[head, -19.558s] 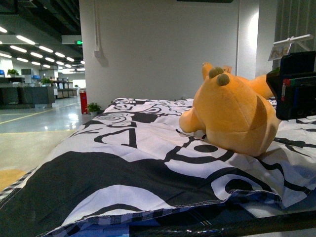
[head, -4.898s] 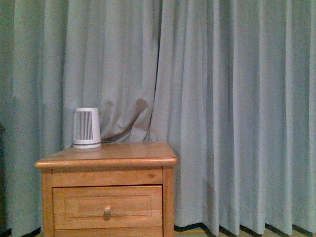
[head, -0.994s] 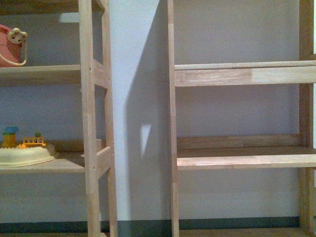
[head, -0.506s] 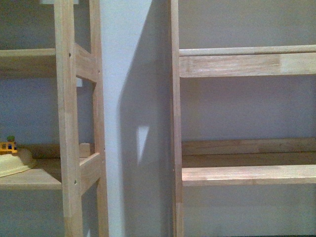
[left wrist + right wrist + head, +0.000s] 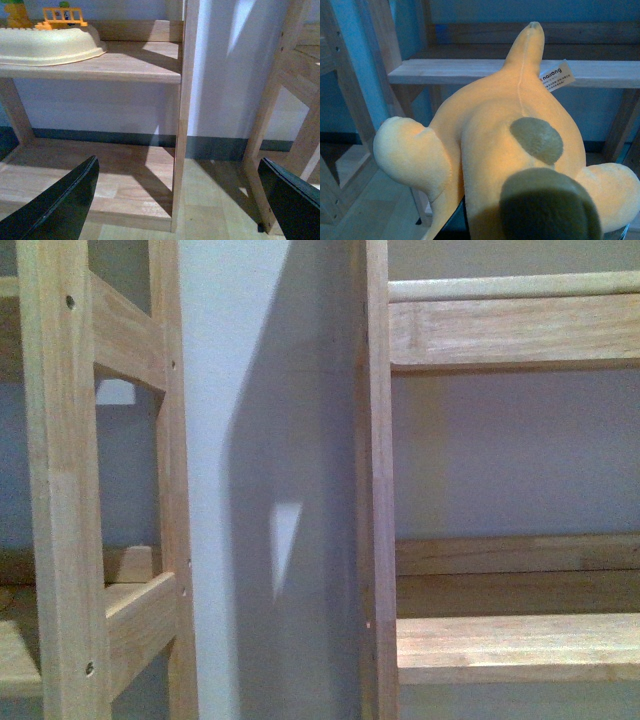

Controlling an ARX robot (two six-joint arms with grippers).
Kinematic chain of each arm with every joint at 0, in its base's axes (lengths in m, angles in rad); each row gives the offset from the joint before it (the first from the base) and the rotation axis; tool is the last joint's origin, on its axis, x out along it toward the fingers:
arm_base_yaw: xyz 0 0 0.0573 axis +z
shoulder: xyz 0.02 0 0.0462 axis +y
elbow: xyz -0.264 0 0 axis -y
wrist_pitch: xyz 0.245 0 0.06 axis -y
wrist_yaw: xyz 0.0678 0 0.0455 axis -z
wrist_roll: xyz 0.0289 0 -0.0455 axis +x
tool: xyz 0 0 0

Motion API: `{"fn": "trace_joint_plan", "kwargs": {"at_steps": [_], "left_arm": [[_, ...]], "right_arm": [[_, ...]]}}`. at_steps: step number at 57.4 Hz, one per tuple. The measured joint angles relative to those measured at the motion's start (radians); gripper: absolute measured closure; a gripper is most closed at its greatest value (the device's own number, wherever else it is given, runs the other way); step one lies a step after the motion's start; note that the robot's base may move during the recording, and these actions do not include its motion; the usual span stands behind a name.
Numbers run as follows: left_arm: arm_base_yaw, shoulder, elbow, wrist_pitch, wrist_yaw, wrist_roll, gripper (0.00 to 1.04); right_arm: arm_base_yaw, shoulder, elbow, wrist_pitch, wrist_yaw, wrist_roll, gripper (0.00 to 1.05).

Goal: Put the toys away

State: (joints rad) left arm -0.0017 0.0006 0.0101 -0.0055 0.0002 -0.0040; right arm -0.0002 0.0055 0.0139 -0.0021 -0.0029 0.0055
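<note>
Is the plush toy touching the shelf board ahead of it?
Cannot tell. In the right wrist view the plush toy overlaps the shelf board with its tail, hiding any gap.

Left wrist camera first: the left tool [image 5: 177,162] is plain matte black. Its two fingers [image 5: 60,205] are broad, flat wedges, smooth-faced and straight-edged, each narrowing to a blunt tip with a faint sheen along the upper edge. Over to the right wrist camera: the right tool [image 5: 451,227] shows only a thin dark sliver, black again, too little to tell its shape.
</note>
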Motion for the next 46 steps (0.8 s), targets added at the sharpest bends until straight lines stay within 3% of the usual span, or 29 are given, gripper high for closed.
{"fn": "trace_joint_plan", "kwargs": {"at_steps": [19, 25, 29, 39, 46], "left_arm": [[0.000, 0.000, 0.000, 0.000, 0.000, 0.000, 0.06], [0.000, 0.000, 0.000, 0.000, 0.000, 0.000, 0.06], [0.000, 0.000, 0.000, 0.000, 0.000, 0.000, 0.06], [0.000, 0.000, 0.000, 0.000, 0.000, 0.000, 0.06], [0.000, 0.000, 0.000, 0.000, 0.000, 0.000, 0.06]], "right_arm": [[0.000, 0.001, 0.000, 0.000, 0.001, 0.000, 0.93], [0.050, 0.014, 0.000, 0.056, 0.164, 0.000, 0.93], [0.049, 0.040, 0.001, 0.087, 0.216, -0.001, 0.93], [0.011, 0.164, 0.049, 0.134, 0.207, -0.011, 0.93], [-0.022, 0.269, 0.193, 0.145, 0.203, -0.028, 0.93]]}}
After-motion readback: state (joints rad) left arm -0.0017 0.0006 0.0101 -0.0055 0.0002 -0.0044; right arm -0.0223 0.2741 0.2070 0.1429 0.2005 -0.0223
